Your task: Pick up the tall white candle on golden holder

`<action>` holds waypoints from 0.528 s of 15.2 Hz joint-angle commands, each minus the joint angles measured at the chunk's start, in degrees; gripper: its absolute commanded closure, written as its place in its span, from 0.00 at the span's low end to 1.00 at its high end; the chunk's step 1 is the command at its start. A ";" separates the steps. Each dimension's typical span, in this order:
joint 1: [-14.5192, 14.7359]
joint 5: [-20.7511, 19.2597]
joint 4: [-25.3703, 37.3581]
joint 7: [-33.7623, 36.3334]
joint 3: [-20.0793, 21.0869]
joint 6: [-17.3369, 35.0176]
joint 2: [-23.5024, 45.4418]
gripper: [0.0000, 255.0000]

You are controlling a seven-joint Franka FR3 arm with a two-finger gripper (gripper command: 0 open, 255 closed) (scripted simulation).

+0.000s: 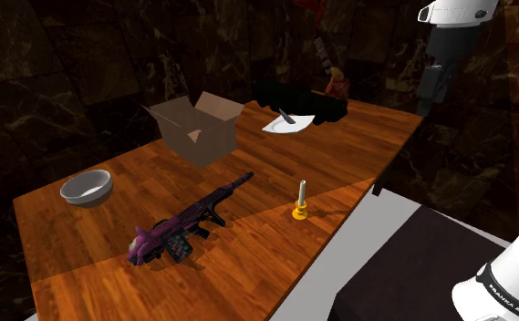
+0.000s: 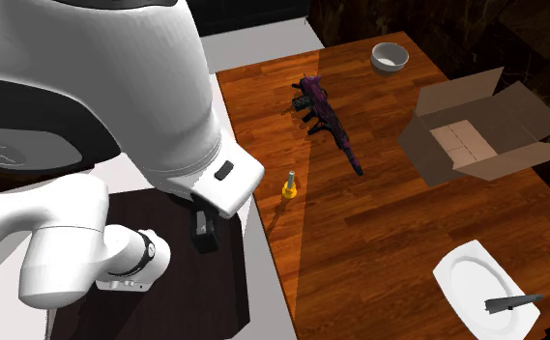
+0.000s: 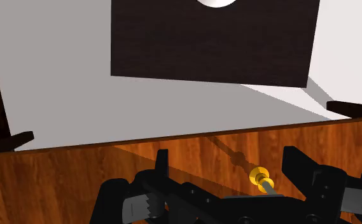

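Pale candle [image 1: 302, 191] upright on its gold holder, on the wooden table [image 1: 93, 274] just beside the purple rifle [image 1: 193, 219] (its table-edge side), black gripper [image 3: 228, 156] spread wide, clasping nothing, cardboard box [image 1: 198, 132] beyond the rifle

Dim overall, sharp-edged shadow band across table [image 1: 84, 264]
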 commanded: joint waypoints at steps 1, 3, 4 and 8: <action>0.00 0.00 0.00 0.00 0.00 0.00 0.00 0.00; 0.52 1.18 -0.90 1.77 1.22 2.96 2.50 0.00; 0.79 1.74 -1.24 2.63 1.83 4.44 3.85 0.00; 1.81 3.79 -1.85 5.93 4.21 10.35 9.92 0.00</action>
